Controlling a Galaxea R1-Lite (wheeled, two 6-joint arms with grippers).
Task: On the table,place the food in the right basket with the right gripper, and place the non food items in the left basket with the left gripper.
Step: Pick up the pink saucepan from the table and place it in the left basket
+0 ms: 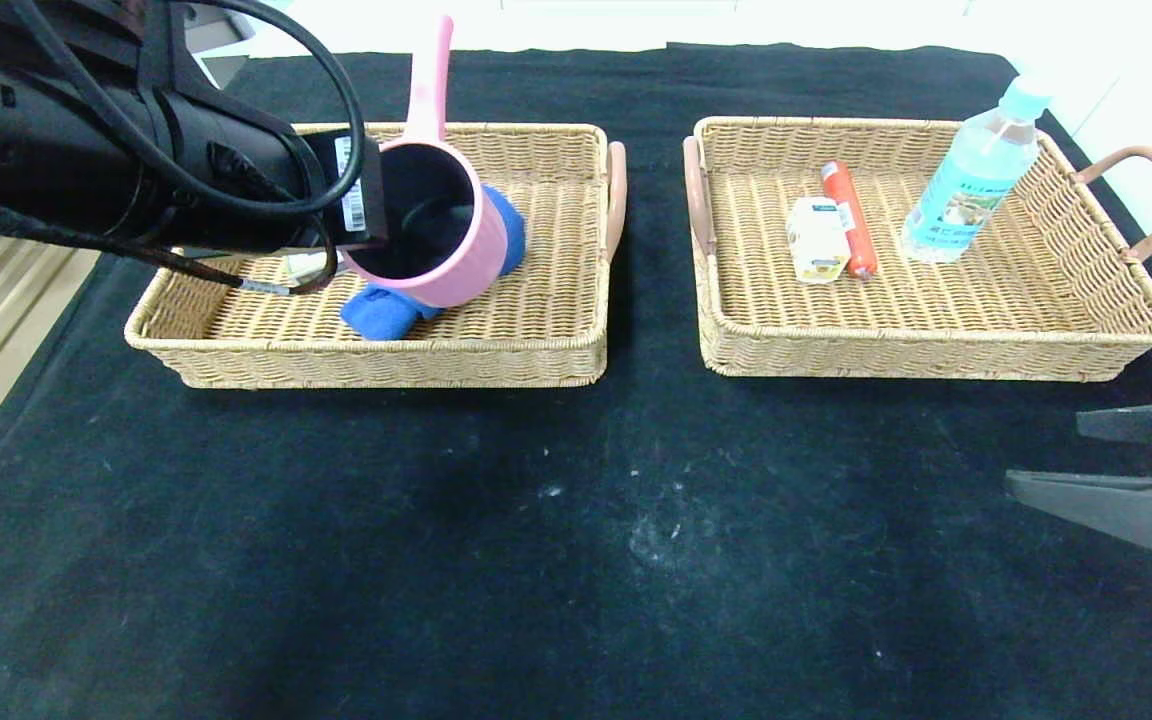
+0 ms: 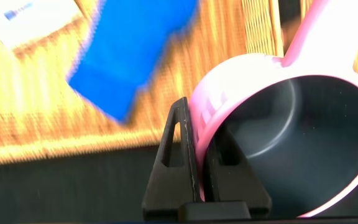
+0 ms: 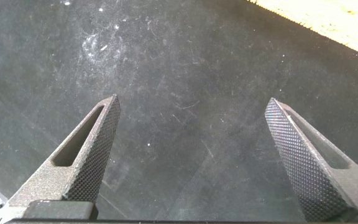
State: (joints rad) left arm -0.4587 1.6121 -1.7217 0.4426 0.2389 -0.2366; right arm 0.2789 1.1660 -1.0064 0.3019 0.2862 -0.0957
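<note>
Over the left basket (image 1: 546,350), the pink ladle (image 1: 436,240) is held by its rim with the left gripper (image 2: 197,180) jaws clamped, above the blue cloth (image 1: 381,312). It should be lowered level before release. Right of that basket, the right gripper (image 3: 191,155) is parked over the desk (image 1: 536,560), jaws apart.

Head view high, facing down over table (image 1: 536,520) — wrist views close, left shares left basket (image 1: 536,340).

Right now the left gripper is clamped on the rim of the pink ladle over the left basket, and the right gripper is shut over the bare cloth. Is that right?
Not quite. The right gripper is open, its fingers spread wide over the black cloth, as the right wrist view shows. The rest holds: the left gripper pinches the rim of the pink ladle over the left basket.
</note>
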